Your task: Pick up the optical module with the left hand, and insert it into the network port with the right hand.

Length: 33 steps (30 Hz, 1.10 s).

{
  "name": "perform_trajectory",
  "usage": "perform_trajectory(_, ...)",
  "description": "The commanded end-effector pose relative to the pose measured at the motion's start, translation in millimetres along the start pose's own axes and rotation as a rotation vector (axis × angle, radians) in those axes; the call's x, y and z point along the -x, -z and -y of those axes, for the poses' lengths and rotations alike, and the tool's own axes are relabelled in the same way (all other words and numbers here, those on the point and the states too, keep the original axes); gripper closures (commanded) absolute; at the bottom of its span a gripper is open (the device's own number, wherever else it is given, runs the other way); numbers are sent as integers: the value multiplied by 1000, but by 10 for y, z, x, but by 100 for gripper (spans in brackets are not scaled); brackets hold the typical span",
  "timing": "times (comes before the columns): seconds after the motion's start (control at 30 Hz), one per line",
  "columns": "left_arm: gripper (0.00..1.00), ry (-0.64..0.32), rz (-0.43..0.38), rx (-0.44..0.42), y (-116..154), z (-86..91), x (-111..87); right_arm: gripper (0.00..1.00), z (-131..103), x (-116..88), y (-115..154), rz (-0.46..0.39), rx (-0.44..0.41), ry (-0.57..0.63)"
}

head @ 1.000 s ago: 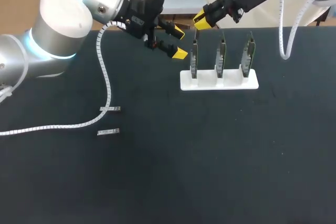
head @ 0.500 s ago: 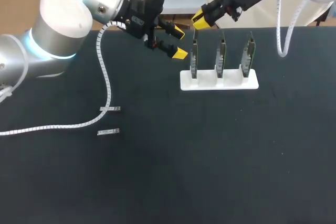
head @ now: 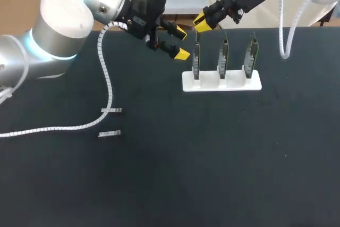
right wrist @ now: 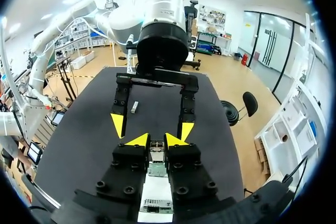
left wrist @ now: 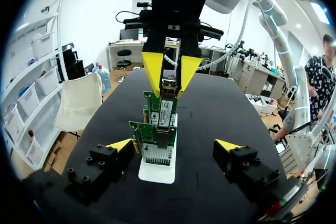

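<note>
Clamped on module (right wrist: pixel 156 151) with right gripper (right wrist: pixel 157 141), held just above a card (right wrist: pixel 156 170) under the fingertips. Spread wide at left gripper (head: pixel 180 43), touching nothing, rack (left wrist: pixel 157 172) just ahead.

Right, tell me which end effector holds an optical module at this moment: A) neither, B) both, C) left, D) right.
D: the right end effector is shut on the optical module, while the left end effector stands open with nothing between its fingers.
</note>
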<state>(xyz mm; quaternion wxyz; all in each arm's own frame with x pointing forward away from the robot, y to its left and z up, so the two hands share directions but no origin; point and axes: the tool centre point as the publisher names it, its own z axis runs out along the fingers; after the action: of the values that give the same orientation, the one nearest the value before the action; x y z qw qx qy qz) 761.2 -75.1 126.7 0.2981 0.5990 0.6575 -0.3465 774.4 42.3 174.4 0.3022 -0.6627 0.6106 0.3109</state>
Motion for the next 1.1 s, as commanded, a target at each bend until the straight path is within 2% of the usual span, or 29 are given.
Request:
perform_trajectory(0.03, 0, 1, -5, -5, -5, -24, 9, 100, -13, -3, -3, 0, -3, -3)
perform_trajectory(0.47, 0, 1, -5, -5, -5, -24, 9, 100, -11, -45, -42, -6, -7, -9)
perform_trajectory(0.67, 0, 1, -5, -5, -5, -24, 9, 100, 2, 30, 5, 16, -8, -7)
perform_trajectory(1.1, 0, 1, -5, -5, -5, -24, 9, 100, 22, 7, 10, 2, 0, 6)
